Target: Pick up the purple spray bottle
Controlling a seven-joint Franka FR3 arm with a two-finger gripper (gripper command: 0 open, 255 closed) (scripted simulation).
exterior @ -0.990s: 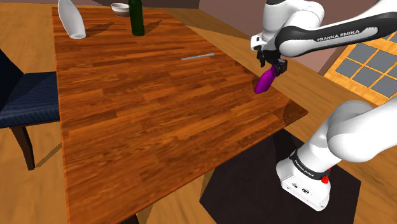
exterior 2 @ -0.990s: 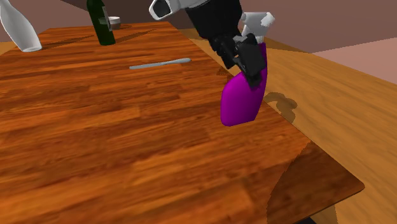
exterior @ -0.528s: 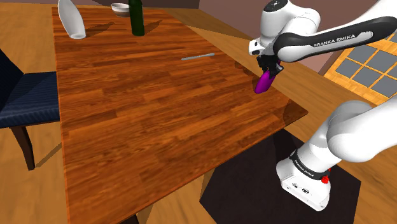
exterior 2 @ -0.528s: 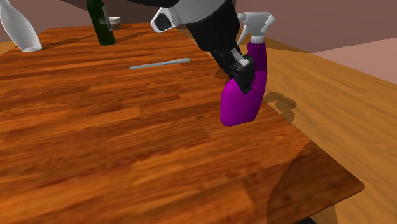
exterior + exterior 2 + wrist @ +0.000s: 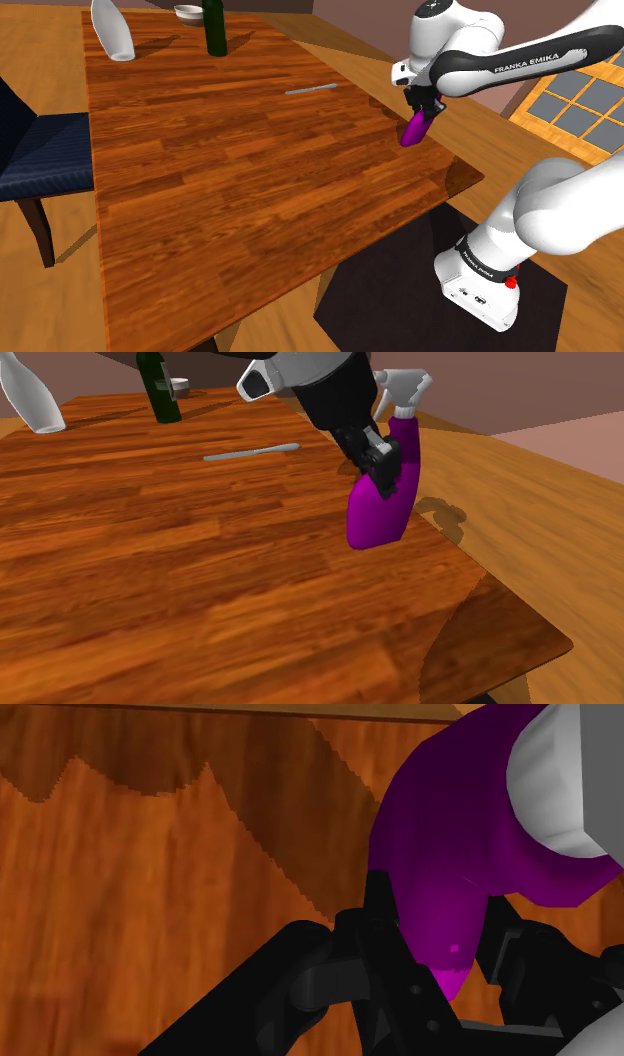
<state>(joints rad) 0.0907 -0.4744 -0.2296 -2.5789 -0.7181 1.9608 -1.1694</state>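
Shoulder view, nearest first: white stand [image 5: 485, 280] at lower right on a dark floor mat [image 5: 400, 290], then the near corner of the wooden table [image 5: 230, 200] in the lower middle. Above the table's right edge, right of centre in the frame, the black gripper [image 5: 420, 108] points down with the purple spray bottle [image 5: 412, 131] under it. The jaws are closed partway and clamp the bottle. In the wrist view, the two black fingers [image 5: 375, 919] press either side of the purple body, with no gap showing. Key relation: the bottle sits right between the jaws, not off to a side. Its long axis is tilted, with the white trigger head up toward the upper right of the second exterior view and the fat base down toward the left. The fingers cross that axis lower down, on the upper part of the wide body, well below the head. The base still rests on the tabletop, since it is in the same place as before, so I judge it not lifted. Most of the weight is below the grip, so it may swing or slip. Only one arm, so there's no choice of hand. Farther back, mid-table, lies a thin grey utensil [image 5: 312, 90], well apart from the bottle. At the far end, top left of the frame, are a dark green bottle [image 5: 214, 28], a small bowl [image 5: 187, 12] just beside it, and a white vase [image 5: 112, 30]. A blue chair [image 5: 40, 150] stands at the left edge.
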